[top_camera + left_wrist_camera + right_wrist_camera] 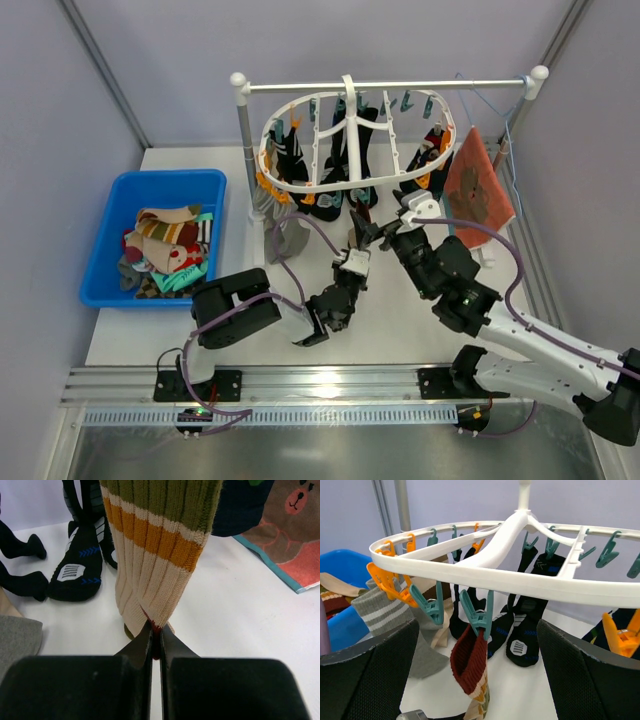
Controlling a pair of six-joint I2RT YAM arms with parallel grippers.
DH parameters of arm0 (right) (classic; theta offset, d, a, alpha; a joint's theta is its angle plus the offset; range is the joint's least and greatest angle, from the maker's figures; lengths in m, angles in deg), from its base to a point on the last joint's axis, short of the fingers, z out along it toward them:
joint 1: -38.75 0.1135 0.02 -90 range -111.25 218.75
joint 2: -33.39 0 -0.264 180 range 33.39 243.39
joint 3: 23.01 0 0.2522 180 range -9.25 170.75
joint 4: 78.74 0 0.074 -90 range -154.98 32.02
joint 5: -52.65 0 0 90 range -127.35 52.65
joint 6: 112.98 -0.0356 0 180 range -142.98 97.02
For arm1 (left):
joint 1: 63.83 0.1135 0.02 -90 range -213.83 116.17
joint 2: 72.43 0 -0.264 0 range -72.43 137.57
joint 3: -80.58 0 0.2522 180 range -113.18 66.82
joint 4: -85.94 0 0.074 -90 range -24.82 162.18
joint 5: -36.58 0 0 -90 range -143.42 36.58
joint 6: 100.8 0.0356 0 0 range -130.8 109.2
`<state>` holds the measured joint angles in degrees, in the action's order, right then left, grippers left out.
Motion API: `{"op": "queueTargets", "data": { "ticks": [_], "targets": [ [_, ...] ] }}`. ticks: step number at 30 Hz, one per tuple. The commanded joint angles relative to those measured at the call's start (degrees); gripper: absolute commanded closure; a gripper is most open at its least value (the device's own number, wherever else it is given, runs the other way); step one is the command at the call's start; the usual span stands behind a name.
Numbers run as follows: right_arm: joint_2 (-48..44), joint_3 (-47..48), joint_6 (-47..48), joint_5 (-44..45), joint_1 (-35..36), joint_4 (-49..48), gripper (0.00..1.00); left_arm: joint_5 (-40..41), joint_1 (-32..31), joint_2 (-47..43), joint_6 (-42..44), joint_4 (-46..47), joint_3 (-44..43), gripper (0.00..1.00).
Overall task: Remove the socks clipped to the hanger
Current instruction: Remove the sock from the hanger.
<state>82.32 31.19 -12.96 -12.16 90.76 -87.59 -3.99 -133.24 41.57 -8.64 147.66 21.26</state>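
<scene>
The white oval hanger (345, 150) hangs from the rail, with several dark socks (322, 195) clipped round it. A striped sock (160, 545), beige with orange and olive bands, hangs from a teal clip (480, 617) by its dark red cuff (470, 665). My left gripper (155, 636) is shut on that sock's red toe end, low over the table; in the top view it (362, 238) sits under the hanger's front rim. My right gripper (477, 627) is open below the hanger frame (520, 577), its fingers (370, 675) either side of the clip and cuff without touching them.
A blue bin (110, 240) with loose socks stands at the left. An orange-red printed cloth (478, 190) hangs on a wire hanger at the right of the rail stand (243, 130). Black socks (80, 570) and a grey sock (385, 612) hang close by.
</scene>
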Motion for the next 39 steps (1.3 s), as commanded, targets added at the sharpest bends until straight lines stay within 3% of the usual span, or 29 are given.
{"op": "queueTargets", "data": {
  "ticks": [1,13,20,26,27,30,32,34,39],
  "targets": [
    [3.01,3.76,1.58,-0.14,0.2,0.02,0.0,0.14,-0.11,-2.46,0.05,13.02,0.65,1.0],
    [10.31,7.63,4.66,3.11,-1.47,-2.88,0.0,0.32,-0.03,-2.81,-0.04,13.02,1.35,1.0],
    [12.07,8.95,3.17,-1.1,-5.77,-2.35,0.13,0.4,-0.11,-2.9,-0.13,13.02,1.44,1.0],
    [13.3,9.56,2.72,-8.39,-9.82,-2.7,0.33,0.4,-0.11,-2.81,-0.22,13.02,1.35,1.0],
    [13.3,9.3,3.07,-9.62,-9.82,-3.05,0.42,0.4,-0.11,-2.9,-0.22,13.02,1.35,1.0],
    [13.3,8.86,3.95,-11.21,-9.82,-3.67,0.56,0.49,-0.03,-2.46,-0.13,13.02,1.09,1.0],
    [13.12,8.69,4.3,-12.09,-9.82,-3.84,0.72,0.49,-0.03,-2.29,-0.13,13.02,1.0,1.0],
    [12.86,8.25,4.39,-11.66,-9.91,-4.63,0.95,0.58,-0.03,-2.29,-0.22,13.02,0.91,1.0],
    [12.16,7.46,4.39,-11.3,-9.91,-5.34,0.96,0.76,-0.03,-2.2,-0.04,13.02,0.91,1.0]
  ]
}}
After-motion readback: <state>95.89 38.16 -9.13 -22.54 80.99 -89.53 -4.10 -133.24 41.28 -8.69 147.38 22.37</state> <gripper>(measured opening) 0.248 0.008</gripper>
